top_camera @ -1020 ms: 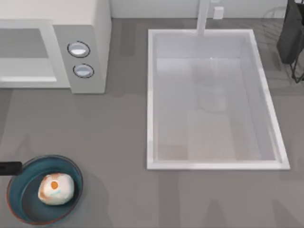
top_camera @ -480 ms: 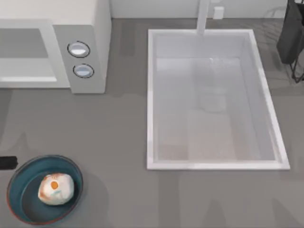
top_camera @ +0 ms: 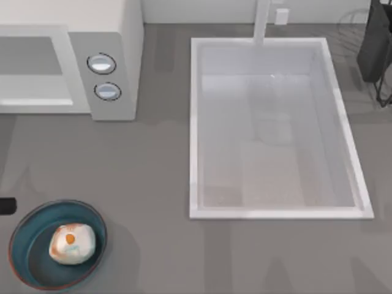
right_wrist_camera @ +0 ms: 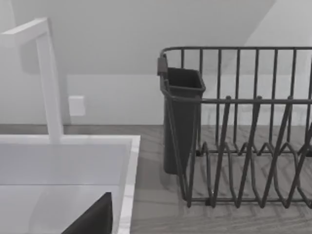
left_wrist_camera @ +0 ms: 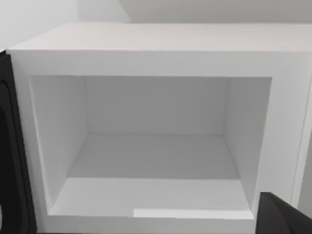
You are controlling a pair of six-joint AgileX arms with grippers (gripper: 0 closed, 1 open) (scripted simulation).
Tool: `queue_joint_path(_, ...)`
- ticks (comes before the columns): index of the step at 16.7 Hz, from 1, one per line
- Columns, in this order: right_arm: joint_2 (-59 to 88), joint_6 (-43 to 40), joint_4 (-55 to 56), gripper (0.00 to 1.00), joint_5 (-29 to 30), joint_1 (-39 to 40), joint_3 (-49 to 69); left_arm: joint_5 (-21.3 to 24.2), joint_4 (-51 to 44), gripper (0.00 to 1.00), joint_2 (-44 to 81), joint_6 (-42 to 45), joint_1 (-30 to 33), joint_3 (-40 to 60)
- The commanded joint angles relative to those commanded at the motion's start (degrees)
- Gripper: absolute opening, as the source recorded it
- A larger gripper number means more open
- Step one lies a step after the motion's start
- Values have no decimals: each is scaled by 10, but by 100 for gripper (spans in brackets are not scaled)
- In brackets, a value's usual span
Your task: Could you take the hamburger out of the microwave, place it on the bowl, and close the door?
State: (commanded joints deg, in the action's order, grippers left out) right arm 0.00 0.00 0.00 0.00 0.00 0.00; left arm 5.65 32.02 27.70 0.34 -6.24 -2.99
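The hamburger (top_camera: 72, 244) lies inside the teal bowl (top_camera: 27, 260) at the table's front left. The white microwave (top_camera: 110, 37) stands at the back left, and its cavity (left_wrist_camera: 156, 161) is exposed and empty. A dark panel (left_wrist_camera: 9, 161) stands beside the opening; I cannot tell whether it is the door. My left gripper (top_camera: 6, 206) pokes in at the left edge, just behind the bowl and apart from it. It is open and holds nothing, with one dark finger (left_wrist_camera: 285, 219) facing the cavity. Part of my right gripper (right_wrist_camera: 92, 219) shows only low in the right wrist view.
A white sink basin (top_camera: 195, 122) with a faucet (top_camera: 262, 21) takes up the table's middle and right. A dark wire dish rack (right_wrist_camera: 243, 131) with a cutlery holder (top_camera: 375, 43) stands at the back right. Two knobs (top_camera: 101, 63) sit on the microwave's grey panel.
My left gripper has drawn back toward the left edge and slightly toward the microwave, away from the bowl. The hamburger stays in the bowl.
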Motion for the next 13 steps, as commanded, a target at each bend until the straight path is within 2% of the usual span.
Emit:
queue_joint_path(3, 0, 0, 0, 100, 0, 0, 0, 14, 23, 0, 24, 0, -14, 5)
queue_joint_path(9, 0, 0, 0, 100, 0, 0, 0, 78, 129, 0, 163, 0, -76, 30)
queue_joint_path(13, 0, 0, 0, 100, 0, 0, 0, 87, 143, 0, 178, 0, -85, 34)
